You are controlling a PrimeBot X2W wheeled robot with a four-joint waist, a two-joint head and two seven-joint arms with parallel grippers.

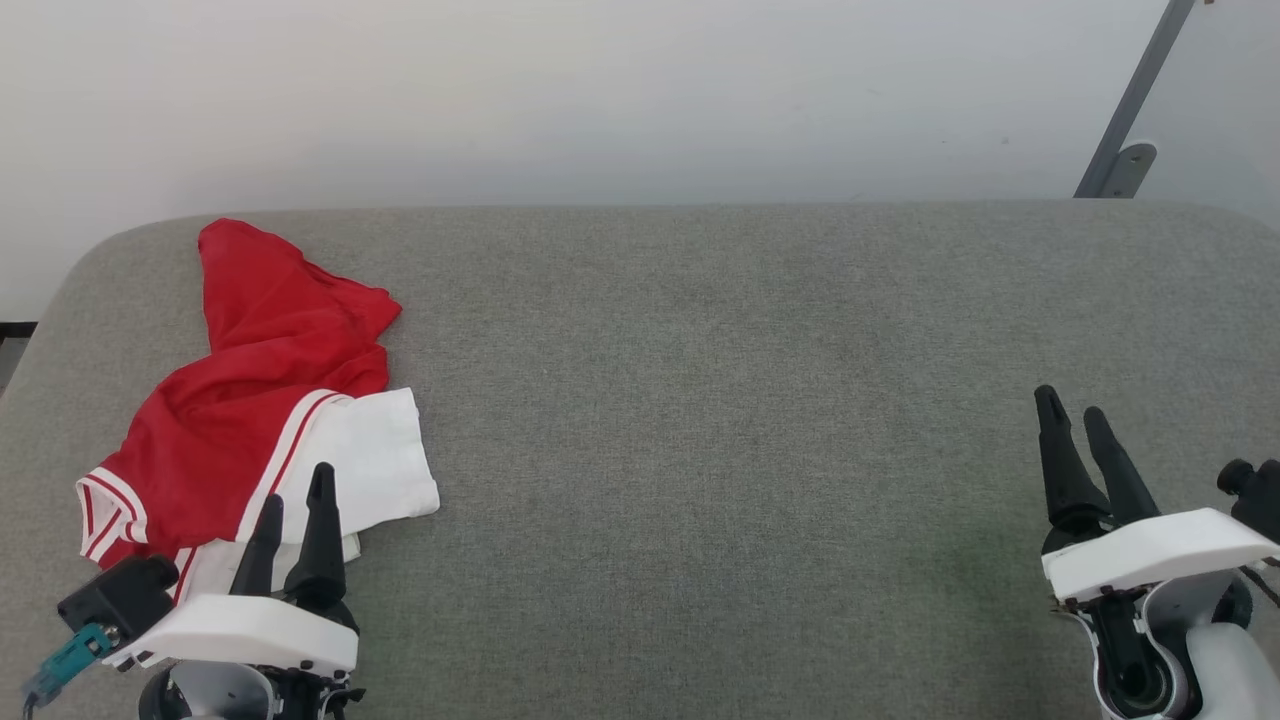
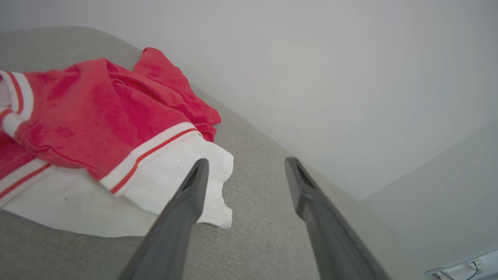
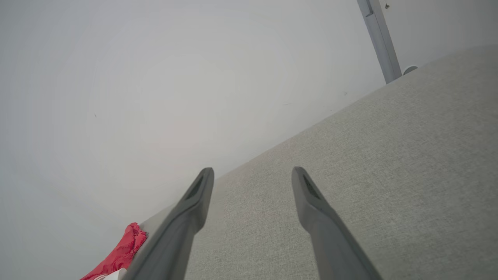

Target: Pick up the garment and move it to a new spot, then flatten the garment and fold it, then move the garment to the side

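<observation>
The garment [image 1: 255, 400] lies crumpled on the left side of the grey padded table [image 1: 750, 400], red fabric bunched above a white sleeve with red-and-white striped trim. My left gripper [image 1: 296, 485] hovers open at the garment's near edge, over the white part, holding nothing. In the left wrist view the garment [image 2: 97, 128] spreads to the left of my open left gripper [image 2: 244, 165], one fingertip over the white sleeve. My right gripper [image 1: 1072, 405] stands open at the table's right, far from the cloth. The right wrist view shows that gripper [image 3: 253, 173] open over bare fabric, with a bit of the garment [image 3: 122, 252] at lower left.
A pale wall [image 1: 640, 90] runs right behind the table's far edge. A grey metal strut with a bracket [image 1: 1125, 150] leans against the wall at the back right. The table's corners are rounded.
</observation>
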